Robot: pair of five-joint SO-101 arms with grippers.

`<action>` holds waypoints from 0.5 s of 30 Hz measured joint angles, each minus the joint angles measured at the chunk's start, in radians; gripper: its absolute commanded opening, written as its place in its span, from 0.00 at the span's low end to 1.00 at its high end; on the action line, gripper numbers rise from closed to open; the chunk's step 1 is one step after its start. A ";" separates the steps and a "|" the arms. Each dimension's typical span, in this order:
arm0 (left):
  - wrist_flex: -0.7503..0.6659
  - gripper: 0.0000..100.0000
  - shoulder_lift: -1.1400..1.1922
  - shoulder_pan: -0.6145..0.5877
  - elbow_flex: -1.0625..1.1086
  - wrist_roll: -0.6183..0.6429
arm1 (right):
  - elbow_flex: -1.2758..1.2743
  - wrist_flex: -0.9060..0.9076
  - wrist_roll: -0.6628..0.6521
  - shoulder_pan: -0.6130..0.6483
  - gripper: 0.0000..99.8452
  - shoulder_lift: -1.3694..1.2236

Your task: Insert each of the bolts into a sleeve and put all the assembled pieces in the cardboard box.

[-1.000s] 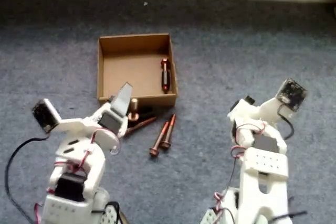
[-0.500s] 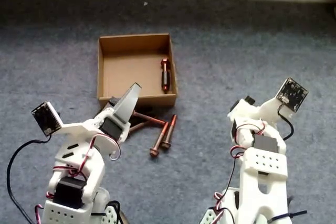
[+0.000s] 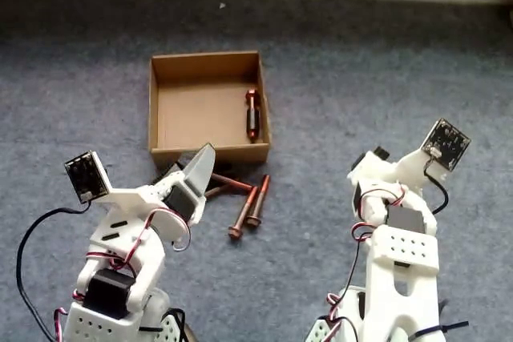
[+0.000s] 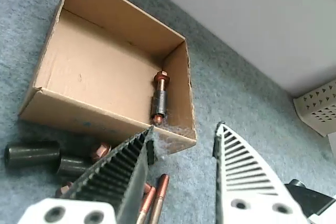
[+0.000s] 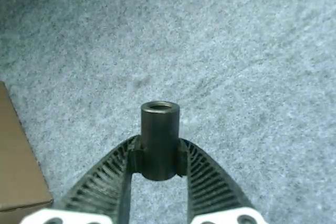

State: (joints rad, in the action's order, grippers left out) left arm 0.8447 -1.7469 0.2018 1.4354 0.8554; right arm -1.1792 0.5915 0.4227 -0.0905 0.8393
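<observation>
We had our right claw clamped on a sleeve at lower right; our left claw hung spread by the bolts just below the box. We judged bolt-picking in hand — next, closing squarely on one shank.

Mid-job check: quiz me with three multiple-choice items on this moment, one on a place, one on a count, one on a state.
1. Where do the loose bolts lie relative to the cardboard box?
A) inside it
B) on the carpet just outside the wall nearest the arms
C) balanced on its rim

2. How many assembled pieces lie in the box?
A) none
B) one
C) three

3. What state is the right gripper in?
A) open, empty
B) shut on a bolt
C) shut on a dark sleeve

Answers: 1 B, they lie on carpet outside the box; 2 B, a single bolt-in-sleeve lies by a side wall; 3 C, the sleeve stands clamped in it.
</observation>
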 measured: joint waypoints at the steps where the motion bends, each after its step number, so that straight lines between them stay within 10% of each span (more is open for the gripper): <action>1: 0.000 0.19 0.035 0.002 -0.018 -0.002 | 0.000 0.000 0.000 0.000 0.01 0.000; 15: 0.110 0.21 1.033 0.043 -0.540 0.137 | 0.000 0.000 0.000 0.000 0.01 0.000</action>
State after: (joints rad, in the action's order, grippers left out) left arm 0.9551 -0.7142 0.2447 0.8953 0.9920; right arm -1.1792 0.5915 0.4227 -0.0905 0.8393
